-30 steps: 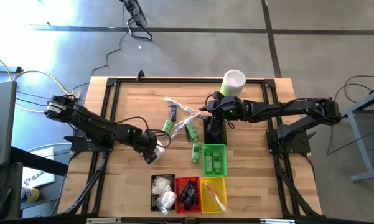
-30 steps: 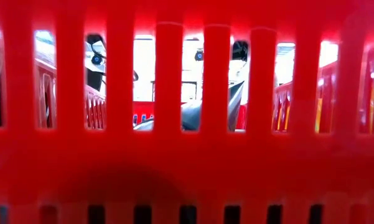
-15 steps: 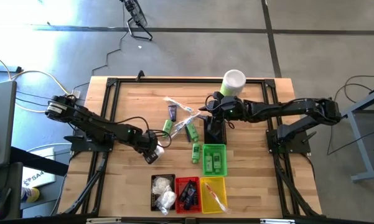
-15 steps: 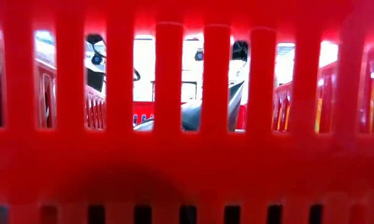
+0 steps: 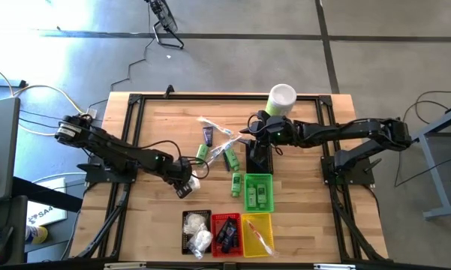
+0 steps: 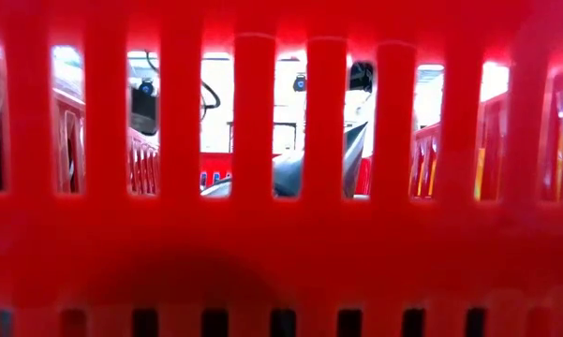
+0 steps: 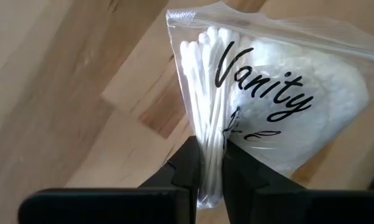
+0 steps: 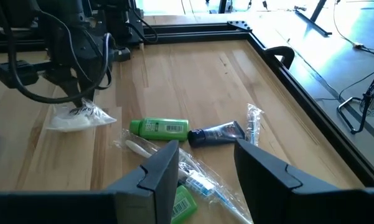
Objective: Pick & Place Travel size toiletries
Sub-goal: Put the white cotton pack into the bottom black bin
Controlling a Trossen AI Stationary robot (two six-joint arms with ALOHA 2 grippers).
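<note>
The left arm reaches from the table's left edge toward its middle, wrist angled down, and the left gripper point(image 5: 186, 182) has its fingers point(image 7: 188, 167) pinched nearly together (a clear pouch point(image 7: 267, 93) is caught between them). The right arm stretches in from the right edge, right gripper point(image 8: 205, 163) parted, holding nothing.

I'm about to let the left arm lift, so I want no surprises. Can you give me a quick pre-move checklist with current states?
1. Left gripper shut on the Vanity pouch: ok.
2. Grip well onto the pouch: ok, the swabs inside are pinched.
3. Pouch clear of the green bottle and dark tube: ok.
4. Right gripper open, empty, apart: ok.
5. Room in the black basket: cannot tell; white pouches already inside.
</note>
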